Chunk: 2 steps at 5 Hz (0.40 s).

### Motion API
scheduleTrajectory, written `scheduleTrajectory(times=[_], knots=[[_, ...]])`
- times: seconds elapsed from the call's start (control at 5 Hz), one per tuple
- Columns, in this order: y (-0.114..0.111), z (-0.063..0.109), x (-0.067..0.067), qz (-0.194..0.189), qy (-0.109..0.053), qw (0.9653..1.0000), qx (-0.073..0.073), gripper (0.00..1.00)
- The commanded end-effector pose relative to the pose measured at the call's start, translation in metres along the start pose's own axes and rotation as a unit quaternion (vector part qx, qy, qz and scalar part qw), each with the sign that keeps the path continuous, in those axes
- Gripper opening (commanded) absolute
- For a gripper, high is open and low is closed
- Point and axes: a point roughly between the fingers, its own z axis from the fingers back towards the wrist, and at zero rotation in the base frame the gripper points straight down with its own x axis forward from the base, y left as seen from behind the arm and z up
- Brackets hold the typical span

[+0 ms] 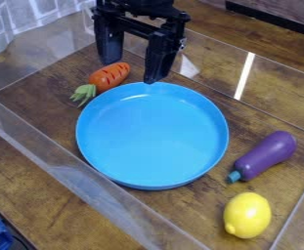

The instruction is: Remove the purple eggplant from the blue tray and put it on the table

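The purple eggplant point(268, 155) lies on the table point(37, 137), just right of the blue tray point(152, 134), with its teal stem end pointing toward the lower left. It sits outside the tray's rim. Nothing rests inside the tray. My gripper point(135, 59) hangs over the tray's far edge, pointing down. It is open, with a clear gap between its two dark fingers point(158, 61) and nothing held.
An orange carrot point(108, 78) with a green top lies left of the gripper, beside the tray's far-left rim. A yellow lemon point(247, 215) sits at the front right, near the eggplant. Clear acrylic walls point(63, 181) enclose the wooden surface.
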Motion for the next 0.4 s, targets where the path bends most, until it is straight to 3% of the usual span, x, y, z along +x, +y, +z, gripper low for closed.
scheduleTrajectory(times=[0.0, 0.2], knots=[[-0.003, -0.005, 0.004, -0.011, 0.001, 0.9999, -0.001, 1.00], [-0.013, -0.010, 0.015, -0.039, -0.010, 0.9992, -0.005, 1.00]])
